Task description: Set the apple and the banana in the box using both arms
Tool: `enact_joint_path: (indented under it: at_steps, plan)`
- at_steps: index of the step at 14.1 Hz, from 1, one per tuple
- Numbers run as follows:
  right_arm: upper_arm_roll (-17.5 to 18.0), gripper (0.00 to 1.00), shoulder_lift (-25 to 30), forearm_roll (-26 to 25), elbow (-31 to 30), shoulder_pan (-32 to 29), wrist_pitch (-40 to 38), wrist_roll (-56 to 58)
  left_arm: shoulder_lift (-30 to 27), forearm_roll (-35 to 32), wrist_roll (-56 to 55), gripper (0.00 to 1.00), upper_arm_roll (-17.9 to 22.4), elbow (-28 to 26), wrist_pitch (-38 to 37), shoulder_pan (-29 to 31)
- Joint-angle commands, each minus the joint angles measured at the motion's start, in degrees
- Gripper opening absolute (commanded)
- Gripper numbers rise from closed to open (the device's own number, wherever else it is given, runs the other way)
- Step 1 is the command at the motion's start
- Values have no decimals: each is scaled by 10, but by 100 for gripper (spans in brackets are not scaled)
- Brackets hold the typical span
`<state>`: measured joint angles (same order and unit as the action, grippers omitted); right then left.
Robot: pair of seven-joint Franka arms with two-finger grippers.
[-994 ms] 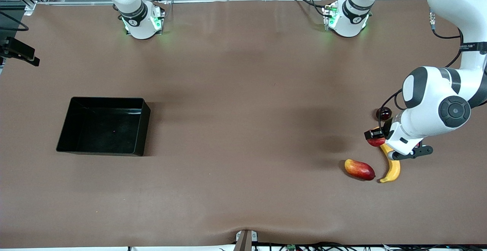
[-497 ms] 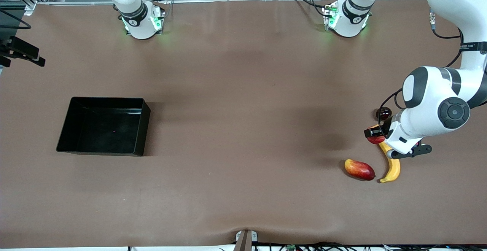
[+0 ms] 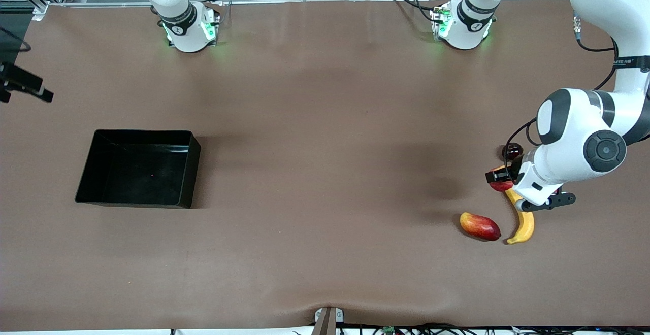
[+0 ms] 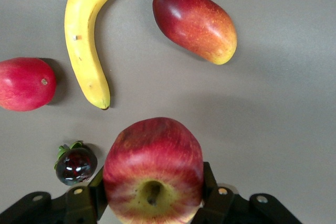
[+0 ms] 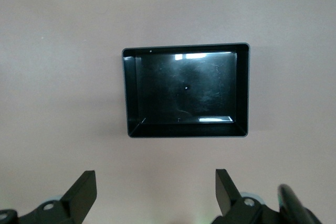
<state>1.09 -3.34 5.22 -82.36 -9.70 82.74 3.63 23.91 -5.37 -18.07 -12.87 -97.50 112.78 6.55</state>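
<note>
My left gripper (image 3: 500, 178) is shut on the apple (image 3: 501, 186), red with yellow streaks. It holds the apple well above the table, beside the banana's upper end. In the left wrist view the apple (image 4: 152, 166) sits between the black fingers (image 4: 210, 187), stem dimple facing the camera. The yellow banana (image 3: 523, 221) lies on the table, also in the left wrist view (image 4: 84, 40). The black box (image 3: 137, 168) stands empty toward the right arm's end. My right gripper (image 5: 155, 182) is open and empty, high over the table beside the box (image 5: 186, 90).
A red-yellow mango (image 3: 480, 226) lies beside the banana. A dark glossy berry (image 3: 512, 151) sits farther from the front camera than the apple. A plain red fruit (image 4: 23, 83) lies near the banana, hidden under my left arm in the front view.
My left gripper has stayed at about the same height with the apple in it. A black part of the right arm at the front view's edge has shifted a little.
</note>
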Motion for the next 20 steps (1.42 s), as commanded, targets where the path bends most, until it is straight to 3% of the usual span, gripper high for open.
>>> enact_joint_path:
  at_steps: [1,5,8,20]
  plan:
    - [7,100,-38,1,3,-35,17,0,-5,-4,-10,0,-6,-1,-11,0]
    - [7,100,-118,1,2,-73,56,-1,-3,-4,-11,0,-8,-1,-12,0]
    - [6,100,-163,-75,4,-80,59,-4,1,-4,-11,0,-8,-1,-12,0]
    - [5,100,-144,-79,7,-169,21,81,3,-4,-11,0,-8,-1,-12,0]
